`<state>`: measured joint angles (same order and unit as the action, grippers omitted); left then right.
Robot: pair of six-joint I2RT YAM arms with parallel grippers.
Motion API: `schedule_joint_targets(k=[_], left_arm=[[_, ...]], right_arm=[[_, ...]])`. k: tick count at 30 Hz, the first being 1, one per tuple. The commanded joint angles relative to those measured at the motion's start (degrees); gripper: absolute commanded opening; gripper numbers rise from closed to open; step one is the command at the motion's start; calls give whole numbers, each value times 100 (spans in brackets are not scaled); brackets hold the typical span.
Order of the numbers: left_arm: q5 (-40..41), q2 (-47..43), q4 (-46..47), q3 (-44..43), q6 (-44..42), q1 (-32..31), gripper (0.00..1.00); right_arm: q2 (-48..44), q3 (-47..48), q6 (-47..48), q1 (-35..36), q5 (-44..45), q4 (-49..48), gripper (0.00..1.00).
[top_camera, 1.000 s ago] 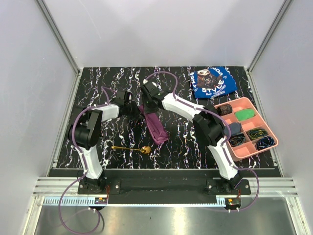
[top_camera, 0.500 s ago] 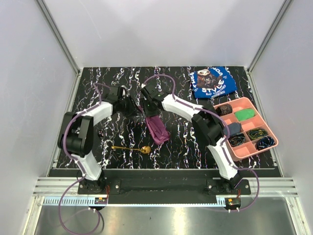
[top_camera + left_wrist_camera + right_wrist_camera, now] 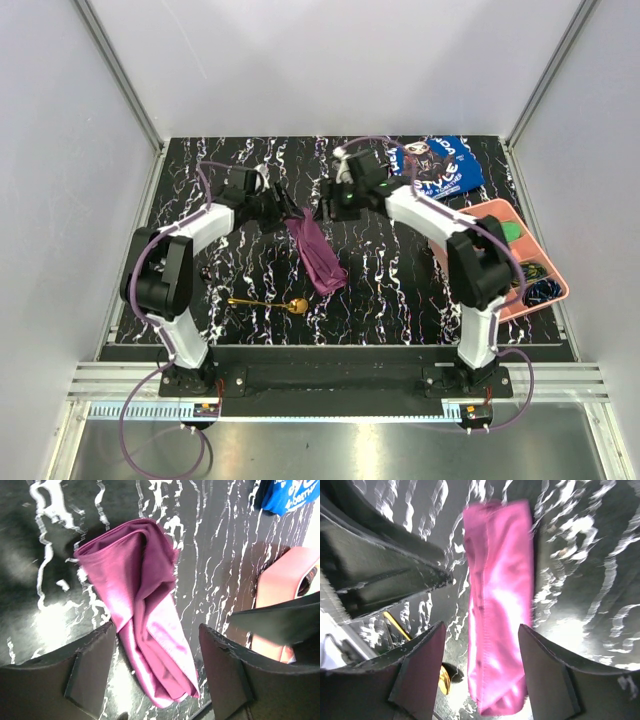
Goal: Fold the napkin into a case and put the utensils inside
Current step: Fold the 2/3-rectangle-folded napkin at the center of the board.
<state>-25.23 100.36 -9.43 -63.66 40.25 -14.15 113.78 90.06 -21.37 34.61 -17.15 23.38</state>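
The napkin (image 3: pixel 318 256) lies on the black marbled table as a narrow, layered plum-purple case, running from the far left toward the near right. My left gripper (image 3: pixel 287 212) hovers open just off its far end; in the left wrist view the cloth (image 3: pixel 145 605) shows loose between the wide-spread fingers (image 3: pixel 90 670). My right gripper (image 3: pixel 333 196) is open too, a little beyond and to the right of that end, with the cloth (image 3: pixel 500 605) below its gap. The gold spoon (image 3: pixel 268 303) rests on the table near-left of the napkin, and its bowl (image 3: pixel 443 679) shows in the right wrist view.
A blue printed cloth (image 3: pixel 435 165) lies at the back right. A pink compartment tray (image 3: pixel 497 212) holding small items stands on the right, partly under the right arm. Grey walls enclose the table on three sides.
Both grippers have opened and let go of the napkin's far end. The right arm has swung back and to the right; the left gripper has risen.
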Motion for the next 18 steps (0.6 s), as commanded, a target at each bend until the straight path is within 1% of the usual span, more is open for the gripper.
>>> schedule_joint_targets(k=[1, 2, 3, 5, 7, 12, 13, 14, 15, 17, 18], left_arm=[[325, 186, -76, -638, -263, -228, 67], [317, 247, -111, -700, -272, -246, 66], [335, 352, -129, -761, -263, -255, 65], [352, 458, -129, -937, -263, -255, 62], [300, 669, -190, -1165, -246, -281, 61], [554, 933, -621, -1553, -351, -325, 60], [659, 933, -682, -1605, -369, -325, 59], [695, 933, -744, -1623, -386, -325, 59], [721, 924, -762, -1623, -395, -325, 59], [730, 951, -806, -1632, -369, -325, 58], [713, 959, -815, -1632, -334, -316, 56]], right_arm=[[-384, -595, -157, -683, -1008, -1115, 68], [-322, -595, -201, -727, -1236, -1220, 64], [-277, -604, -210, -754, -1265, -1265, 59], [-190, -613, -219, -754, -1265, -1431, 55], [-76, -595, -219, -763, -1291, -1529, 54], [364, -358, -298, -763, -1625, -1792, 51], [417, -358, -350, -763, -1695, -1932, 49], [487, -323, -438, -763, -1852, -2160, 45], [644, -279, -482, -754, -1949, -2223, 44], [786, -200, -570, -763, -2073, -2520, 45], [873, -182, -588, -763, -2091, -2583, 47]])
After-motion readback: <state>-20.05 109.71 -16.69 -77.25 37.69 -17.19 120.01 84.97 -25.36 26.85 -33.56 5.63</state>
